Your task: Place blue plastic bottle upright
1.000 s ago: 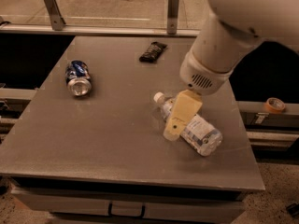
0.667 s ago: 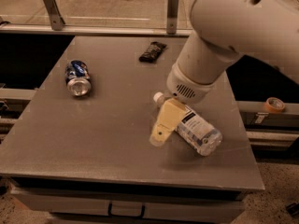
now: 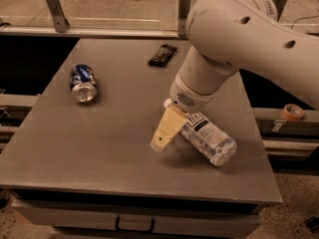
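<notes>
The beige gripper (image 3: 163, 136) has dropped beside the clear bluish plastic bottle (image 3: 209, 139), still lying near the worktop's (image 3: 99, 158) right edge; its grip cannot be told.

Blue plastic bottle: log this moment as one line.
state: blue plastic bottle lying on table | gripper: low, at its cap end | upright: not yet
</notes>
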Controlling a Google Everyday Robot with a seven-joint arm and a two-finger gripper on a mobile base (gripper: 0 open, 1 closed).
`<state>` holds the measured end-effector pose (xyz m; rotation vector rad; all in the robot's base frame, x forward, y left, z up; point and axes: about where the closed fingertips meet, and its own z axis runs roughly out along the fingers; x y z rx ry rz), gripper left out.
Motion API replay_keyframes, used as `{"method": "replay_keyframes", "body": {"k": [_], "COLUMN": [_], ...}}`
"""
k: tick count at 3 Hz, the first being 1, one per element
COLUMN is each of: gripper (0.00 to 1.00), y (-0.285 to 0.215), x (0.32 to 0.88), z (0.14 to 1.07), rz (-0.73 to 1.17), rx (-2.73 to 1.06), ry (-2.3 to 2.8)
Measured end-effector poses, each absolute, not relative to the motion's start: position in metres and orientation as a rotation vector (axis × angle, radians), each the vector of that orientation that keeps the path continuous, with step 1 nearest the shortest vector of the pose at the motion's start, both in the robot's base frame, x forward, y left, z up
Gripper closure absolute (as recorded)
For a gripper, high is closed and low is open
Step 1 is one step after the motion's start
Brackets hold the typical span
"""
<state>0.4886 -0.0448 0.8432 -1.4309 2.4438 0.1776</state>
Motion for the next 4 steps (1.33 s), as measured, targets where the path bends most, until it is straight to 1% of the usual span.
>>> {"method": "replay_keyframes", "body": {"k": [1, 3, 4], "gripper": [0.18, 0.65, 0.88], "y": [-0.053, -0.074, -0.048], "x": [0.500, 0.509, 0.514], "z": [0.837, 0.840, 0.874], "rz": [0.161, 0.141, 0.233], "rx": [-1.365, -1.276, -1.341], "ry": [2.477, 2.507, 2.379]}}
